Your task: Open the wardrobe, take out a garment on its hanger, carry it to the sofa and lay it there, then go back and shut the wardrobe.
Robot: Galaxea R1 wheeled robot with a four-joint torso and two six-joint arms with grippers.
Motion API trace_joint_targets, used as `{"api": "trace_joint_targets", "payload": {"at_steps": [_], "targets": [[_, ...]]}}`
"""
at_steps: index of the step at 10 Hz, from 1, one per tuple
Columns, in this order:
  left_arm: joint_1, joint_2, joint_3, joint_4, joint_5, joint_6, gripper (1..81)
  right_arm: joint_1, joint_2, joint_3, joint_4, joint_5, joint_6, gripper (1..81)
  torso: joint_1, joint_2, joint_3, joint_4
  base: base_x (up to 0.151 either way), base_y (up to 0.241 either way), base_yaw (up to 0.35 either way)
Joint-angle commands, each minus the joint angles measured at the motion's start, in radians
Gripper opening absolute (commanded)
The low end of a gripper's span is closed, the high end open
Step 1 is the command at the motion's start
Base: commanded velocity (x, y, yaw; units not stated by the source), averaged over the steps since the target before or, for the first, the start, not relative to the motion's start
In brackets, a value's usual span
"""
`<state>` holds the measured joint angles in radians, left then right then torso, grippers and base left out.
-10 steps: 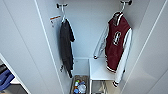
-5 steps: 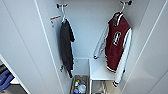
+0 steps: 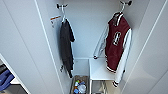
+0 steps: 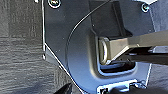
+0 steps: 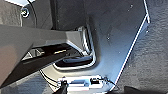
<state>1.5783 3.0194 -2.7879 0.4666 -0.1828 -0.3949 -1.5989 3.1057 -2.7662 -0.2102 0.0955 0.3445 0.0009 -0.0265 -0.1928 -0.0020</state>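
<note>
The white wardrobe (image 3: 87, 32) stands open in front of me, its doors swung out at the left (image 3: 22, 50) and right (image 3: 150, 57). Inside on the right, the garment (image 3: 116, 45), a maroon jacket with white sleeves and a white chest emblem, hangs from a rail fitting on its thin white hanger (image 3: 121, 10). One white sleeve reaches down past a low shelf.
A black T-shirt (image 3: 66, 47) hangs inside on the left. A low white shelf (image 3: 98, 71) sits under the jacket, and a box of small items (image 3: 80, 86) is on the wardrobe floor. Something blue (image 3: 5, 80) shows past the left door. Both wrist views look down on my own base and the grey floor (image 4: 20, 50).
</note>
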Motion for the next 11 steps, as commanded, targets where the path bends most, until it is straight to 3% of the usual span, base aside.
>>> {"api": "trace_joint_targets", "payload": {"at_steps": [1, 11], "targets": [[-0.017, -0.006, -0.004, 0.003, 0.049, 0.002, 81.1, 0.020, 0.010, 0.005, -0.012, -0.059, -0.002, 81.1, 0.000, 0.000, 0.000, 0.000, 0.080, 0.000, 0.000], [-0.013, -0.006, -0.004, 0.003, 0.049, 0.002, 81.1, 0.021, 0.009, 0.002, -0.012, -0.059, -0.004, 81.1, -0.001, -0.001, 0.000, 0.000, 0.089, 0.000, 0.000]]}}
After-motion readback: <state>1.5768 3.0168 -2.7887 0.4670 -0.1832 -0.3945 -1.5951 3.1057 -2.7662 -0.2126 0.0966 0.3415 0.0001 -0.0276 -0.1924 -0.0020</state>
